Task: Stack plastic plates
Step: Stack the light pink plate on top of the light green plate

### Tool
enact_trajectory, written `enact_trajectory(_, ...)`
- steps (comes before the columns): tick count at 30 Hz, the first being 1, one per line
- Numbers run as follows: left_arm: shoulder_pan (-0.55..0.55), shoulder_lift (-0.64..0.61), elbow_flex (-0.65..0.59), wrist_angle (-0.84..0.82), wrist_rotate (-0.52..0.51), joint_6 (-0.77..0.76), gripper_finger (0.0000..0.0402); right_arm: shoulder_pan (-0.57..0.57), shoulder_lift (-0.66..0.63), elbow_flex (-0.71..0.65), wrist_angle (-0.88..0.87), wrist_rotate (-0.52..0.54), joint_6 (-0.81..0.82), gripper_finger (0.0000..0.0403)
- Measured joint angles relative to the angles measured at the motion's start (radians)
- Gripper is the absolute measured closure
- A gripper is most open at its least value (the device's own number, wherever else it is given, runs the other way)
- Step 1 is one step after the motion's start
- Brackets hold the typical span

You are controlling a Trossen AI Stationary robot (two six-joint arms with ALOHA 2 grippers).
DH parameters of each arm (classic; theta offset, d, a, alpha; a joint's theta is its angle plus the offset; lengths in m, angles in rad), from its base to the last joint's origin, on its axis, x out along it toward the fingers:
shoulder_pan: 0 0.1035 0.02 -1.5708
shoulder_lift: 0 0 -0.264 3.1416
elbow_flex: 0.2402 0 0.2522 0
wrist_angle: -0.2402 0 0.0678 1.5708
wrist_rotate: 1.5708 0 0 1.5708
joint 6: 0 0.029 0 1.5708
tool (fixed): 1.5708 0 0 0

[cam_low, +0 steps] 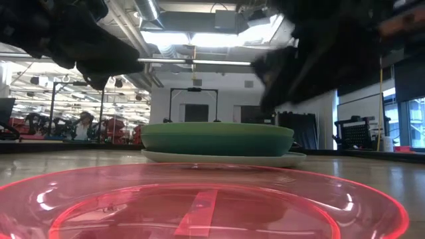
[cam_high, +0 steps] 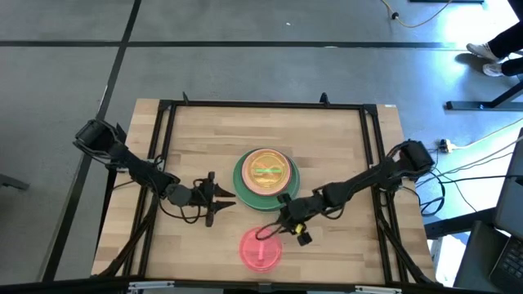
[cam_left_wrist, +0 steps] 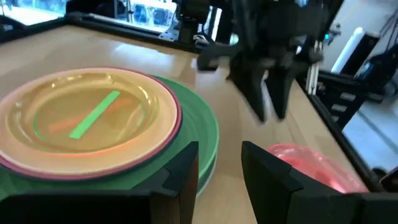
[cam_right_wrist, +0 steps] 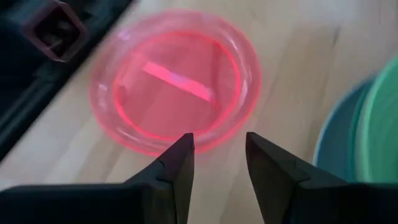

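- The stack of round plastic plates (cam_high: 265, 174) sits at the middle of the wooden table (cam_high: 196, 139); how many plates it holds cannot be counted, since most are hidden under the upper ones.
- In the high view only the translucent orange top plate (cam_high: 266, 168), the pink rim of a plate under it and the wide green plate (cam_high: 242, 181) below show clearly. The left wrist view also shows a thin magenta-pink rim (cam_left_wrist: 174, 127) between the orange and the green.
- The low view shows the stack edge-on: a thick green band (cam_low: 217, 138) on a pale wider plate (cam_low: 285, 159); the layers inside cannot be told apart.
- One translucent pink plastic plate (cam_high: 260, 249) lies alone near the table's front edge, apart from the stack; in the low view its near part is cut off.
- Two grippers show. The right gripper (cam_high: 278, 229) hangs between the stack and the pink plate, fingers spread a little with nothing between them.
- The left gripper (cam_high: 225, 198) waits just left of the stack, fingers likewise parted and empty.
- Both arms are dark blurs in the low view.
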Motion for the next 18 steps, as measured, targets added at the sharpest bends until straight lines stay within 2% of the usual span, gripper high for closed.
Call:
enact_trajectory(6,-0.002,0.030,0.000,0.008,-0.003,-0.083,0.0286,-0.003,0.089,0.000,0.079,-0.001,0.250,0.0265)
enact_trajectory(12,-0.002,0.072,0.000,0.011,-0.005,-0.123,0.0286,-0.002,0.130,0.000,0.079,0.029,0.494,0.0265)
enact_trajectory(18,-0.005,0.104,0.000,0.010,0.004,-0.154,0.0286,0.012,0.159,0.000,0.095,0.059,0.589,0.0265)
